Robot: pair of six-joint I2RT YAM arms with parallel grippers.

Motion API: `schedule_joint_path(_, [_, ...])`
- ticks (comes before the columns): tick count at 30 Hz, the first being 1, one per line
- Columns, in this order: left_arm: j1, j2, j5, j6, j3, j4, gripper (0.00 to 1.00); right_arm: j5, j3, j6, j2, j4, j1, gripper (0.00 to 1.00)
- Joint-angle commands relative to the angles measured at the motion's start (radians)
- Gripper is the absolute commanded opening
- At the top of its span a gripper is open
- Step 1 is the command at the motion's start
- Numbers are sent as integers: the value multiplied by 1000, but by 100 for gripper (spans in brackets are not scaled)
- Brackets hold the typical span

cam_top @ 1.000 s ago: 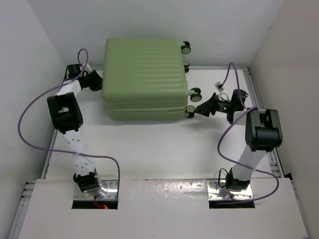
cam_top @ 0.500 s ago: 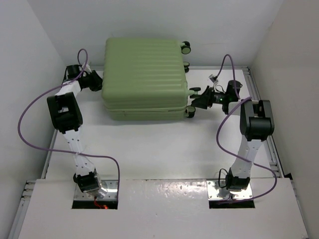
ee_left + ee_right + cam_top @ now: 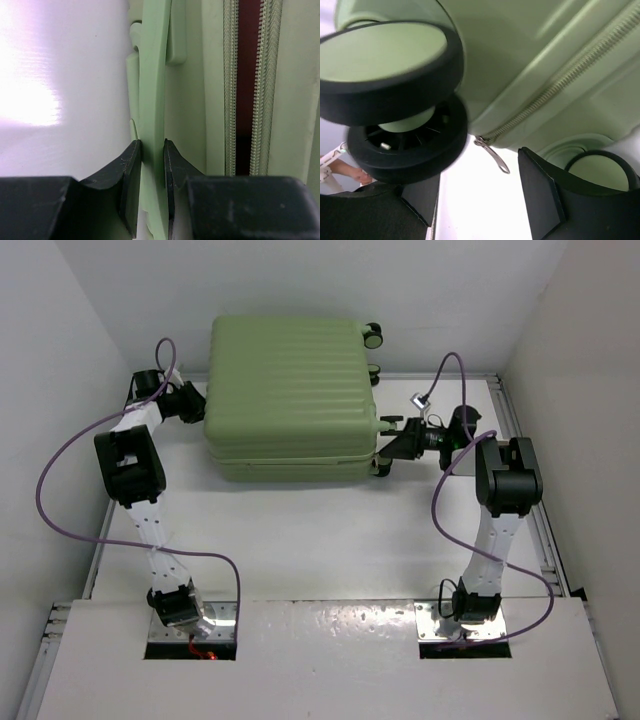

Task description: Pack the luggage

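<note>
I am steadying the luggage (image 3: 285,390), left claw (image 3: 151,149) clamped on its side handle (image 3: 152,90), and centring my open right claw (image 3: 477,175) on the zipper pull (image 3: 492,156) for a square pinch.

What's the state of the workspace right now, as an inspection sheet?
Surface: white table, glossy.
Job's things: luggage lies flat, lid down; zip parted beside its side handle.
Clutter: nothing seen.
Grippers: left gripper pinched on the side handle; right gripper open, zipper pull showing between its fingers, wheels close by.
Cables: purple, looping along each arm: left cable, right cable.
Surroundings: white walls on three sides.
</note>
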Motion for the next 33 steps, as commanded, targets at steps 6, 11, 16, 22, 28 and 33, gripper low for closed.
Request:
schedule_joint_path(6, [37, 83, -105, 65, -29, -80, 0, -65, 7, 154, 37, 206, 46, 63])
schedule_joint_path(11, [37, 83, -105, 65, -29, -80, 0, -44, -10, 292, 77, 330, 47, 63])
schedule_joint_path(16, [37, 83, -114, 65, -29, -80, 0, -48, -27, 312, 83, 358, 46, 53])
schedule_joint_path(22, [37, 83, -114, 65, -29, -80, 0, -65, -21, 383, 102, 444, 84, 32])
schedule_joint_path(28, [37, 83, -123, 65, -29, -80, 0, -77, 38, 555, 162, 593, 84, 16])
schedule_joint_path(33, [37, 83, -123, 65, -29, -80, 0, -62, 27, 553, 154, 594, 69, 0])
